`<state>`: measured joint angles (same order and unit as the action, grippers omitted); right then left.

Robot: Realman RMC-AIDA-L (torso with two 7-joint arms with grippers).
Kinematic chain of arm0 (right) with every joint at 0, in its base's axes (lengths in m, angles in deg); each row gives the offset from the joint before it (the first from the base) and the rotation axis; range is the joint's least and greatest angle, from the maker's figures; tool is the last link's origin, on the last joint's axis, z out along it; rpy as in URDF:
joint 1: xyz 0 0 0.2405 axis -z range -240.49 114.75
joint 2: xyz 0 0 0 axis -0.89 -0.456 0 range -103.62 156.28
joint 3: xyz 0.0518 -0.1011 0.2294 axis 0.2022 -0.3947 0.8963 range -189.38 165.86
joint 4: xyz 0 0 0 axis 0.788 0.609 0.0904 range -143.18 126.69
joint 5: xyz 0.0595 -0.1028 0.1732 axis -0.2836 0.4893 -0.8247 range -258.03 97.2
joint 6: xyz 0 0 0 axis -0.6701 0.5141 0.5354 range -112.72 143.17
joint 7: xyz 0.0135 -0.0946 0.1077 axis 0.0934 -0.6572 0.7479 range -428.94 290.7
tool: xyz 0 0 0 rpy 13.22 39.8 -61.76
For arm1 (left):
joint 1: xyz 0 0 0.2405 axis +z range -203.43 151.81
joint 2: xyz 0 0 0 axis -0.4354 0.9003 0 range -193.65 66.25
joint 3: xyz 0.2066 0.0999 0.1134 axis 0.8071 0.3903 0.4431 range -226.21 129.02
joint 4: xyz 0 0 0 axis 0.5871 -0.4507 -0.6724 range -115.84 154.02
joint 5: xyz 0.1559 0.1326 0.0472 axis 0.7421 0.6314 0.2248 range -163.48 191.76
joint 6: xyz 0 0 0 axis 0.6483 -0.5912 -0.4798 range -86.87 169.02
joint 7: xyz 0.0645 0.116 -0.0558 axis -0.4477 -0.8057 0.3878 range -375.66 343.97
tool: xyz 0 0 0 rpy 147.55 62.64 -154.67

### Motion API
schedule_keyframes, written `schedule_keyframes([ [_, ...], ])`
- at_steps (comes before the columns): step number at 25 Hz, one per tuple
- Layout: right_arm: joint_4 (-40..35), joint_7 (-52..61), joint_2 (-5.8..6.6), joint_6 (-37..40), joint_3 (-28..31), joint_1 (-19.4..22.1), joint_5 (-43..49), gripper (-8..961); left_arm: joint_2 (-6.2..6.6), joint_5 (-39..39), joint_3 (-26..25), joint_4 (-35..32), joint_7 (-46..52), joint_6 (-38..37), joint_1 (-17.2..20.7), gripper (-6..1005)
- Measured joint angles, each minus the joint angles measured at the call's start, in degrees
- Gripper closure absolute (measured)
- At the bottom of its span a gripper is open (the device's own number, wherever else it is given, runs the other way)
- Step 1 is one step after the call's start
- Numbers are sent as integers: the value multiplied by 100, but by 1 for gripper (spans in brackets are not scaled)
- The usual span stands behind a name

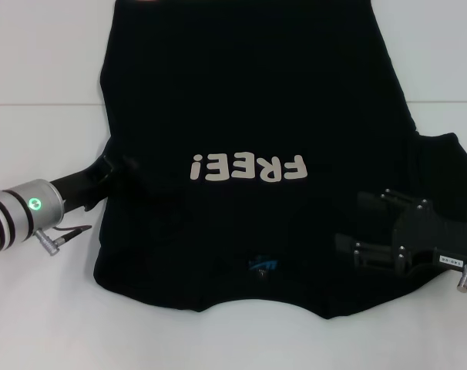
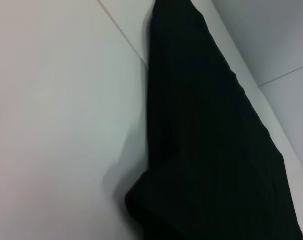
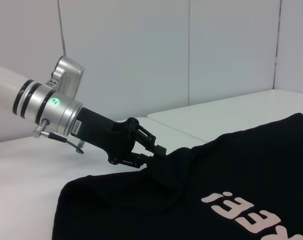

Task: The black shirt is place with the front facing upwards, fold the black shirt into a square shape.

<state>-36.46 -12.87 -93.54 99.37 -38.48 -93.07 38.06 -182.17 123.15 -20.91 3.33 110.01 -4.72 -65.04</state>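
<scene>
The black shirt lies spread on the white table, its cream letters "FREE!" facing up and its blue neck label near the front edge. My left gripper is at the shirt's left edge. The right wrist view shows this left gripper closing on a raised bit of the black shirt. My right gripper hovers over the shirt's right shoulder area, fingers spread and holding nothing. A sleeve sticks out on the right. The left wrist view shows black shirt cloth and white tabletop.
A seam runs across the white table at the left, with bare tabletop on both sides of the shirt. Pale wall panels stand behind the table in the right wrist view.
</scene>
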Motion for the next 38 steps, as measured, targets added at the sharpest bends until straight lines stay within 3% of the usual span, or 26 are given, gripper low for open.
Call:
schedule_keyframes([
  [8, 2, 0, 0, -12, 0, -4, 0, 68, -11, -4, 0, -13, -43, 11, -16, 786],
  [13, 18, -12, 0, -27, 0, -4, 0, 69, -127, -206, -30, -74, -601, 7, -77, 996],
  [18, 18, -9, 0, -28, 0, -3, -7, 69, -264, -212, 9, -210, -958, -8, -216, 996],
  [38, 80, -2, 0, -4, 0, -9, -9, 69, -399, -239, 206, -219, -1143, -60, -696, 996],
])
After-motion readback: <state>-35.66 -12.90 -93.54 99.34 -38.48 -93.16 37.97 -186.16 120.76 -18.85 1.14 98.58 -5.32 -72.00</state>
